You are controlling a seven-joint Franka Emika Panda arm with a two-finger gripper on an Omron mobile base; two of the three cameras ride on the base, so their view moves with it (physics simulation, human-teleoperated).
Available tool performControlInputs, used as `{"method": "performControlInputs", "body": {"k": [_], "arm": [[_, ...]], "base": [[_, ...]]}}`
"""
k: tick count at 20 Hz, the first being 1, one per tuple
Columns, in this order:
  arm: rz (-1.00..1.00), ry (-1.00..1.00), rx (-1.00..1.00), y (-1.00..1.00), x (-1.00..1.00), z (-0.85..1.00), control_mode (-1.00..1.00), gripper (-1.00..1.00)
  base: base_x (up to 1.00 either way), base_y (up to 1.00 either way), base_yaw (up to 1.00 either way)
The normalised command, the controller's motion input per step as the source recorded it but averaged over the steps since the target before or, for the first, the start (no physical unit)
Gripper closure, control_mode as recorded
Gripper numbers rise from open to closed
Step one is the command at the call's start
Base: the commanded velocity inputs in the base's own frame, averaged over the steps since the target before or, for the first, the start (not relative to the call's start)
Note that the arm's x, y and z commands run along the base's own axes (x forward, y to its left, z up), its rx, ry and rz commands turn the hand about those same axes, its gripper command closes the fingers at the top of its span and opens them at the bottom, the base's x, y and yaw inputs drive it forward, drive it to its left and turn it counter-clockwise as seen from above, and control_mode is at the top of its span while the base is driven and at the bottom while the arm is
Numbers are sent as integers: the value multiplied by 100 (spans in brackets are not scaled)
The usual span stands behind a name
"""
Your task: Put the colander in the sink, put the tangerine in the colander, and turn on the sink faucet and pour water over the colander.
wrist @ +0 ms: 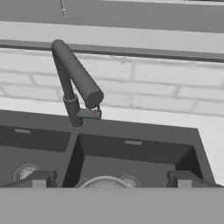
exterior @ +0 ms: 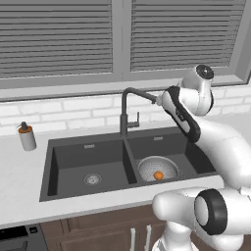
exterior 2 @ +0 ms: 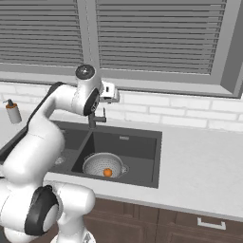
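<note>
Fingertips of the gripper (wrist: 111, 178) stand spread wide at the bottom of the hand view, holding nothing. Between them, low in the frame, peeks the rim of the colander (exterior: 158, 168), which sits in the right basin of the sink (exterior: 73, 162) with the tangerine (exterior: 158, 175) inside. Next, I judge, comes the sink faucet (wrist: 75, 83): it stands up and left of frame centre, ahead of the gripper, its spout reaching toward the camera and its small lever (wrist: 91, 114) jutting right from the stem. No stream runs. Pale tabletop (exterior: 19, 171) surrounds the sink.
</note>
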Motion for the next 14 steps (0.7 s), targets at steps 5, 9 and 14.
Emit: {"method": "performControlInputs", "body": {"k": [5,9,14], "arm": [[11,-13,0,-33,-42,-13,-100,-100],[14,-8,0,-23,-19,-4,-100,-100],[12,-2,0,-9,-1,-1,-100,-100]], "base": [[0,0,0],[0,0,0],[0,0,0]]}}
